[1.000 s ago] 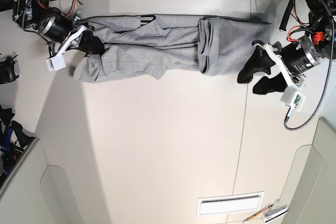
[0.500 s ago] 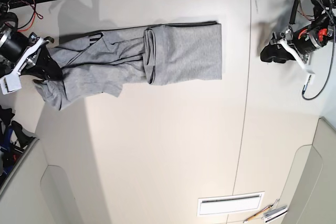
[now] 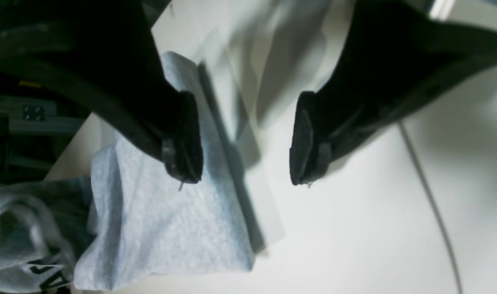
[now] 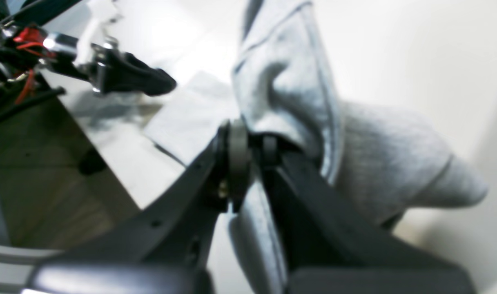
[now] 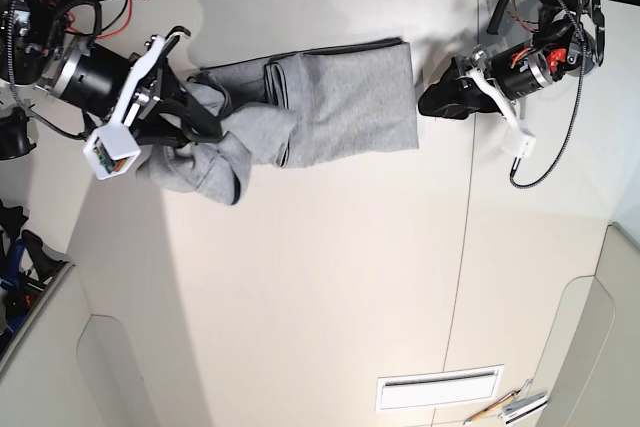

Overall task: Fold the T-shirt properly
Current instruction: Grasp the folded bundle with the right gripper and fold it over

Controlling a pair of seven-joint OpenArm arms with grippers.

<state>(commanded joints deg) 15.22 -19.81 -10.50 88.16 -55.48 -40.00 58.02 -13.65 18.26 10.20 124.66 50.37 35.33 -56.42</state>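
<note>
- Your right tool was clamped on a bunched end of the T-shirt, with grey cloth pinched between its jaws and hanging round both sides of them.
- Your left tool stood wide and held nothing. The shirt's straight edge lay on the bench under and just beside one fingertip, while the other hung over bare bench.
- The shirt lay as a narrow band between your two tools. The end nearer the left tool was flat and squared. The end at the right tool was lifted and crumpled, with a sleeve sagging below the grip.
- I judged the fold about half done: the sides looked turned in, and the crosswise fold of the gripped end over the flat end was left.
- No container showed in any view.
</note>
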